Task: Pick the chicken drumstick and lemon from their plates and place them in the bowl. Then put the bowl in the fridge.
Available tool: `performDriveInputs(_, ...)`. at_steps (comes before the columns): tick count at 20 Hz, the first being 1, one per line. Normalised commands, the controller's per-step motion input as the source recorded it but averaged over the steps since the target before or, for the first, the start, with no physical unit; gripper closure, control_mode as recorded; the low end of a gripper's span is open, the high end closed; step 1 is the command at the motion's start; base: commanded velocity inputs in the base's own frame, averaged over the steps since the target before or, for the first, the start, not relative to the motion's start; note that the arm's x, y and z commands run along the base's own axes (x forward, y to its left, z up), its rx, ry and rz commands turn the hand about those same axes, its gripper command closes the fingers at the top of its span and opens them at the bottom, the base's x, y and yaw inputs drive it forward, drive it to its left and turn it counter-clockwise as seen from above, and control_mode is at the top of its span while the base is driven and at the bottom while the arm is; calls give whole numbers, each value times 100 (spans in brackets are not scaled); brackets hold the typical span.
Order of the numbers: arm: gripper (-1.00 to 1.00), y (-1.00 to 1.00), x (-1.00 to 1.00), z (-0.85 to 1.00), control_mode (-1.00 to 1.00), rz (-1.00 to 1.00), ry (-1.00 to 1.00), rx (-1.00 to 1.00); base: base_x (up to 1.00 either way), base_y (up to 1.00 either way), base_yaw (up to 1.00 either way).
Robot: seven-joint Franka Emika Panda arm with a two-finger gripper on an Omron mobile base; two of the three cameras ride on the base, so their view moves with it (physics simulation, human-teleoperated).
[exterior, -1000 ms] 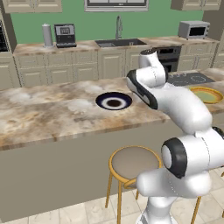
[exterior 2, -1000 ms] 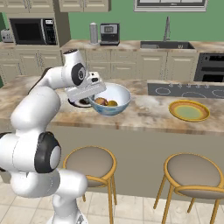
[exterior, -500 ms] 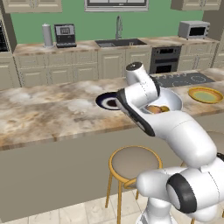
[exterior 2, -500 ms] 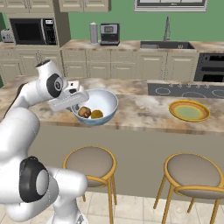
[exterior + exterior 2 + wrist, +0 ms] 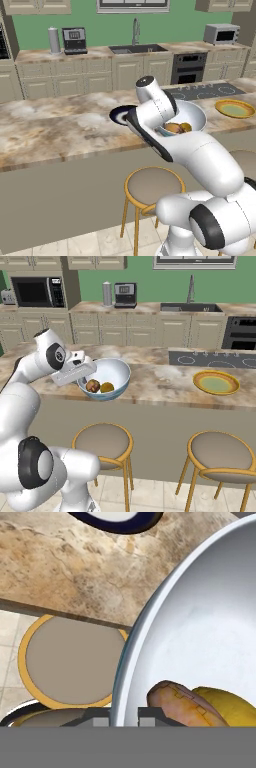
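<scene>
In the hand view the gripper (image 5: 124, 714) is clenched on the rim of the bowl (image 5: 200, 627) — chicken drumstick (image 5: 182, 704) and lemon (image 5: 225, 704) touching inside, a stool (image 5: 70, 659) below. The right base view adds the yellow plate (image 5: 216, 382) well apart; the left — the navy plate (image 5: 120, 115) behind the arm.

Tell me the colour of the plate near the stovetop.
Yellow-gold rim with a greenish centre; the plate shows best in the right base view.
</scene>
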Motion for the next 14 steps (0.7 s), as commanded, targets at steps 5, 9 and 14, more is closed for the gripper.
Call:
performDriveInputs(5,100,0,0,0,-100,0,0,0,0,0,0)
performDriveInputs(9,100,0,0,0,-100,0,0,0,0,0,0)
performDriveInputs(14,100,0,0,0,100,0,0,0,-2,0,0)
